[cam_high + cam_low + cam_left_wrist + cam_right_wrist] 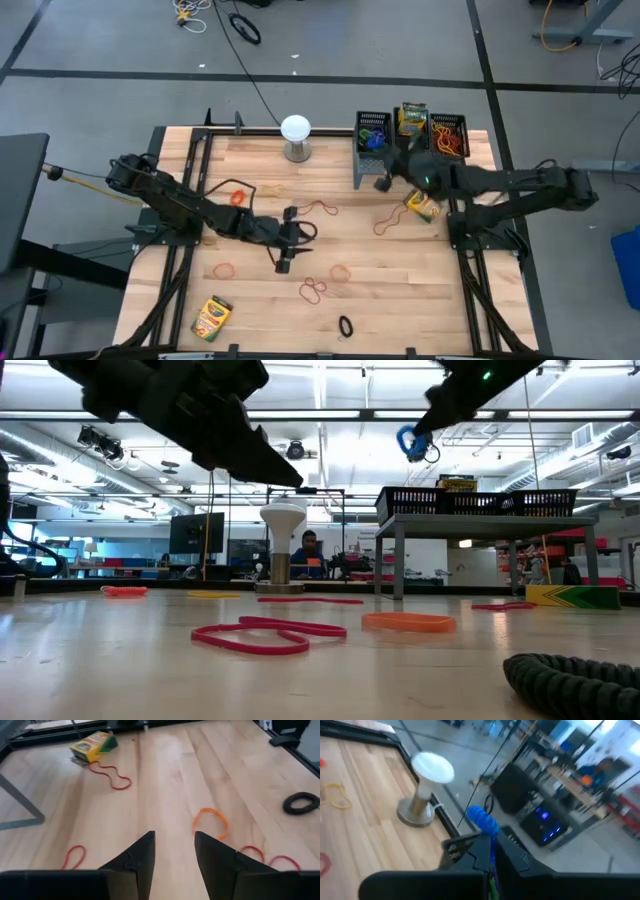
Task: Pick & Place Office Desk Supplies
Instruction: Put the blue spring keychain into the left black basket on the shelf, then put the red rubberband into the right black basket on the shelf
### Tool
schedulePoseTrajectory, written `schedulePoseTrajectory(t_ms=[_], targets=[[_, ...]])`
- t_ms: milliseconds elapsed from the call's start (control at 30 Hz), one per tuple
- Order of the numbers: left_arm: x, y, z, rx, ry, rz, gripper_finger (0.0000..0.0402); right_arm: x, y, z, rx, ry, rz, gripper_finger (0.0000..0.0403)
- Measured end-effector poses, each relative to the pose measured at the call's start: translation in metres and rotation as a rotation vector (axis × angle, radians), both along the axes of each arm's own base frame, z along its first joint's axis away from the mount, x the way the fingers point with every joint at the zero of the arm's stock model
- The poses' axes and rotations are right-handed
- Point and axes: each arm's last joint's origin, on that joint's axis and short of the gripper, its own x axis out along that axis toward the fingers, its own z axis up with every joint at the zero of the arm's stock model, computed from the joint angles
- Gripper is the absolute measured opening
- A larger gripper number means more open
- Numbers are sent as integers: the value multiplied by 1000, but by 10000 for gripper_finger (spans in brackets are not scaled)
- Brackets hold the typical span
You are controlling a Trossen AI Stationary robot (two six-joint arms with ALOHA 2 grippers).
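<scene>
The right gripper (383, 183) is up in the air near the table's far edge, fingers clamped on a blue rubber band (482, 821) that loops out past the fingertips. It hangs just in front of the grey riser (485, 520) carrying the three black mesh bins (372, 130), with the white globe (295, 127) off to one side. This looks like the carry-to-bin stage. My call: keep the pinch firm, because the band is thin and springy, lift clear over the mesh wall before letting go, and release well inside so the loop does not snag on the rim.

Over at mid-table, the left gripper (172, 855) hovers low with its fingers parted and nothing between them. An orange rubber band (211, 821) lies flat just ahead of it, a likely next pick. A crayon box (423, 205) rests near the right edge, another (211, 318) by the near-left corner.
</scene>
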Motion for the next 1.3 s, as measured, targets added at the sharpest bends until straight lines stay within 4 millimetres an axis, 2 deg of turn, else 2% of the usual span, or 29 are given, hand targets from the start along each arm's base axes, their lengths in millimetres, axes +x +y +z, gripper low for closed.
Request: schedulePoseTrajectory(t_ms=[200, 300, 400, 533, 733, 833, 900, 1033, 1133, 1300], targets=[[0, -12, -8, -1, 18, -3, 145, 3, -56, -17, 129, 34, -49, 14], [0, -16, -16, 1, 44, -1, 145, 3, -72, -27, 168, 53, -86, 22], [0, -19, -23, -10, 66, 14, 145, 5, -75, -24, 157, 21, -83, 51], [4, -23, -30, -18, 81, 55, 145, 5, -75, -24, 165, 6, -90, 110], [10, -38, -29, -29, 76, 21, 145, 2, -74, -27, 185, 31, -126, 181], [11, -48, -28, -34, 78, -3, 145, -3, -65, -22, 183, 29, -101, 182], [10, -55, -27, -50, 85, -10, 145, -6, -52, -17, 195, 24, -64, 162], [15, -69, -29, -113, 145, 15, 140, -10, -17, -14, 252, 35, 53, 82], [20, -79, -37, -82, 222, 20, 131, -8, 14, -20, 290, 91, 151, 16], [34, -94, -56, -30, 331, 40, 121, -4, 67, -33, 271, 142, 243, 17]])
